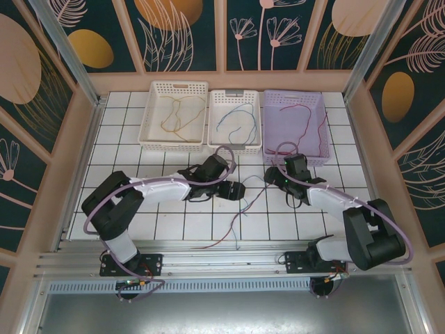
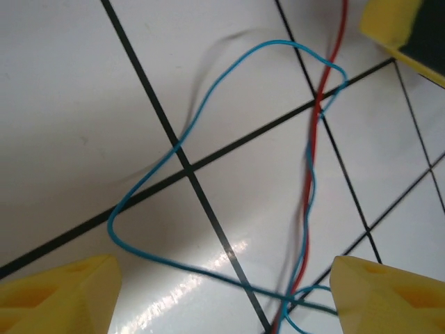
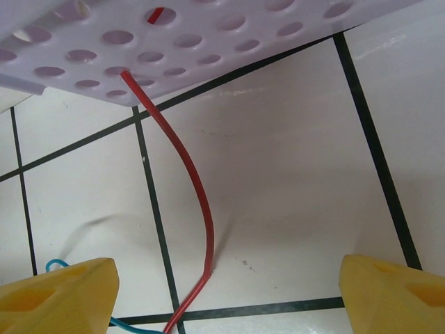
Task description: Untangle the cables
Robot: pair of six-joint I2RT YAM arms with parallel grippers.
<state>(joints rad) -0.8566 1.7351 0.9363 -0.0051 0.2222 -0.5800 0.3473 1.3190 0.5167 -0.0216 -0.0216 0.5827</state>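
In the center of the top view, the loose cables lie tangled on the white tiled bench. The left gripper hovers, jaws wide, over a blue loop crossing a red strand. The right gripper, jaws also wide, faces a red cable that meets the lilac basket at upper left.

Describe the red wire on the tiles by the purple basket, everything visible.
The red wire is thin, glossy and slack, lying on the white tiles. Its upper end meets the holed wall of the purple basket; through a hole or under it, I cannot tell. It curves down between the spread fingers of the right gripper, touching neither. In the left wrist view a red wire, likely the same, crosses a blue wire several times.
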